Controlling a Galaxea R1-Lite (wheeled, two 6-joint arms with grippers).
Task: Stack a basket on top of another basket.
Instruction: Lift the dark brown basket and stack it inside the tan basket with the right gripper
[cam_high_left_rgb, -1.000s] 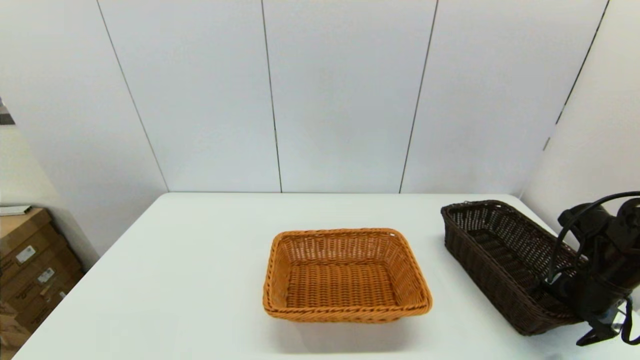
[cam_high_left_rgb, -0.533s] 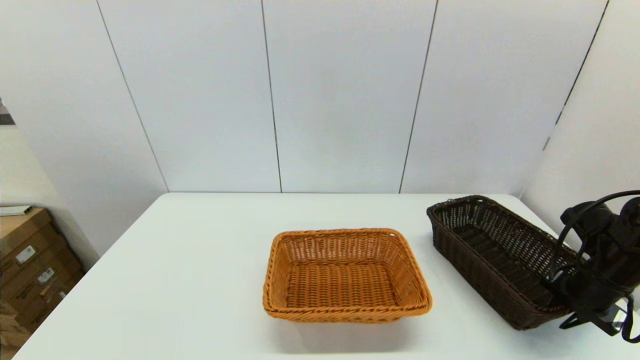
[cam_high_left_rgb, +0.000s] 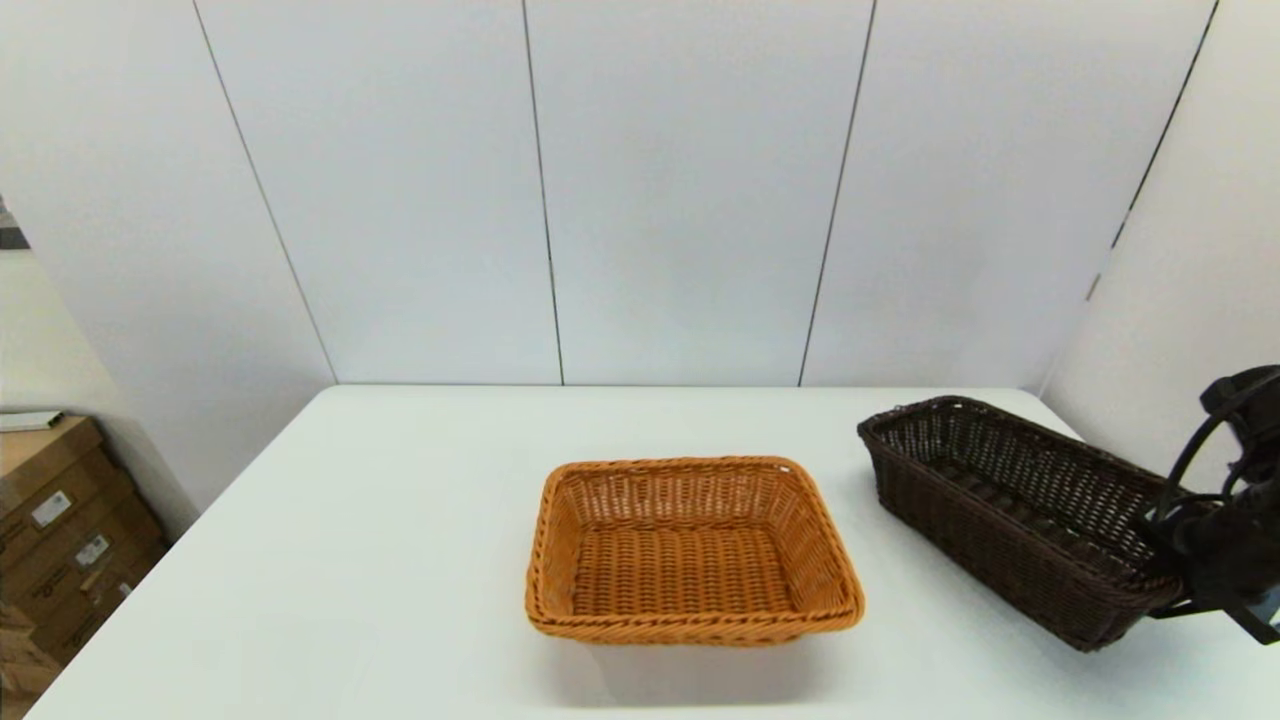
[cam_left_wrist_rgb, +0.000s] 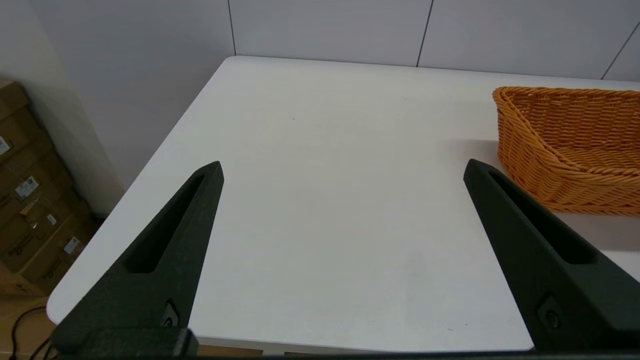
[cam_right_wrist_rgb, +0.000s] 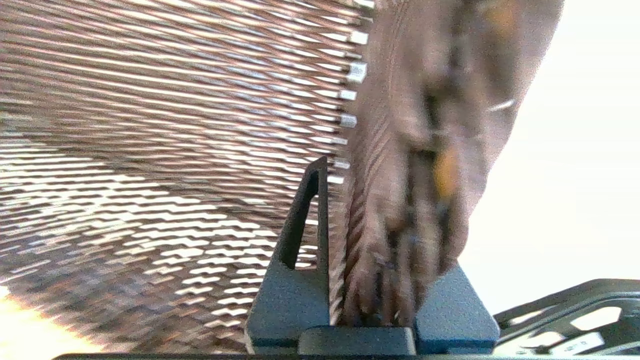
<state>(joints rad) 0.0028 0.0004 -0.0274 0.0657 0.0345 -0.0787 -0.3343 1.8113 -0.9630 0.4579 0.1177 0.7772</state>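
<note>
The dark brown basket (cam_high_left_rgb: 1010, 515) sits at the right side of the white table (cam_high_left_rgb: 380, 560), and its near end looks tipped up a little off the top. The right gripper (cam_high_left_rgb: 1175, 580) has that end wall squeezed between its two fingers (cam_right_wrist_rgb: 300, 240) — one finger inside the basket, the other outside, with the braided rim (cam_right_wrist_rgb: 425, 150) pinched in the narrow gap. The orange basket (cam_high_left_rgb: 690, 550) rests flat in the middle of the table, well apart from the dark one, with nothing in it. The left gripper (cam_left_wrist_rgb: 342, 172) hangs over the bare left part of the table with its fingers spread wide and nothing between them. I think the dark basket is light and quite stiff, because it is just thin woven strips with holes you can see through. The bumpy weave should not slip much. Holding it by one short end means the far end may sag or swing, so a slow lift looks best — then it has to be carried over and lowered straight into the orange basket so the sides line up
</note>
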